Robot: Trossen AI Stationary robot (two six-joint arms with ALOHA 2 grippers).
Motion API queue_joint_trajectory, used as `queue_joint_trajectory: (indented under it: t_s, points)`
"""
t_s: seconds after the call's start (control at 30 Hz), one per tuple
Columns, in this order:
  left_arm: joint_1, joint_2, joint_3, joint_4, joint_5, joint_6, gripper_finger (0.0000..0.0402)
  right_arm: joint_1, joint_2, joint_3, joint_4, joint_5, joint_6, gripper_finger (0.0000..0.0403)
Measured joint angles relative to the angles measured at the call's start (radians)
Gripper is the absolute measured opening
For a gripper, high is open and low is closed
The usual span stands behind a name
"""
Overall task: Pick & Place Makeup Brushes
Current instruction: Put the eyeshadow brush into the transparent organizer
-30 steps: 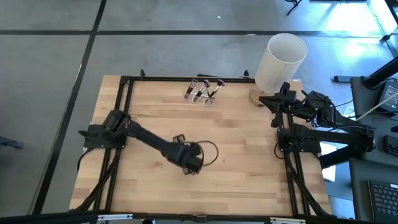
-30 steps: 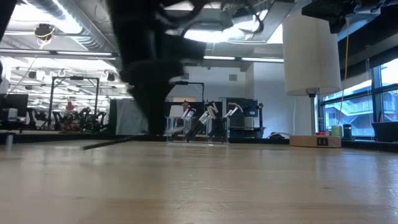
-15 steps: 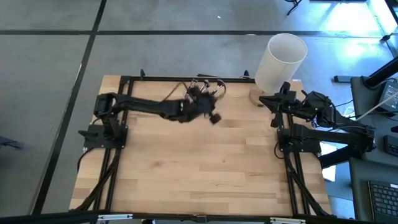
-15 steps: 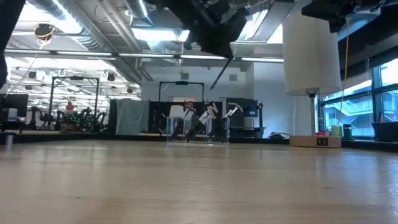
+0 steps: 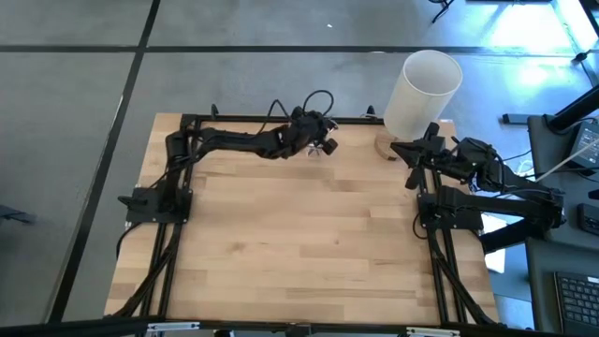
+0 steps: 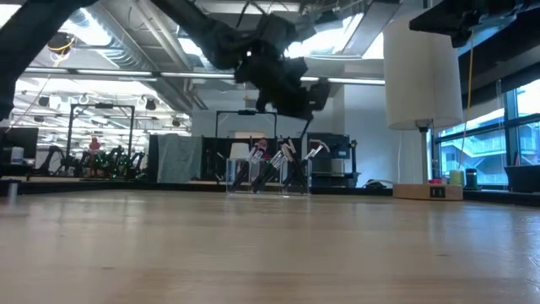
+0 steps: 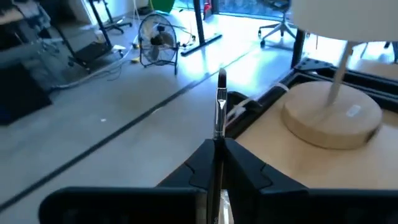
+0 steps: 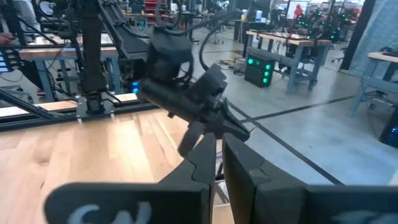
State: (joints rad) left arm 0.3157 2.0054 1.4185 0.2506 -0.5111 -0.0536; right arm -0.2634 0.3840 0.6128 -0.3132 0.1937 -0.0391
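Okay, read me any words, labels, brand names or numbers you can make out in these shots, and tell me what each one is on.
No text here can be read.
Small dark label on the wooden lamp base, low view: too small to read.
Pale label on the same base, left wrist view: blurred.
White marks on the right gripper, right wrist view: cut off and blurred.
Makeup brushes and their clear holder: no readable print.

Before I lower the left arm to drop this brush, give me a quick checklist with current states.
1. Left gripper shut on the makeup brush: ok.
2. Left gripper over the clear holder at the table's far edge: ok in the high view.
3. Brush tip lined up with a free slot: cannot tell.
4. Brushes in holder standing, not spilled: ok.
5. Right gripper parked at the right side by the white lamp, clear of the path: ok.
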Motion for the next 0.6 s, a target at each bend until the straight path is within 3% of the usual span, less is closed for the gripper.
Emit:
queue_joint_trajectory:
  t_s: [0.17, 0.6]
  points:
    - [0.020, 0.033, 0.002, 0.023, 0.044, -0.037, 0.0024, 0.000, 0.000, 0.000, -0.001, 0.000, -0.001, 0.0030]
    - [0.014, 0.044, 0.001, 0.011, -0.013, -0.090, 0.0069, 0.000, 0.000, 0.000, -0.007, -0.002, 0.002, 0.0030]
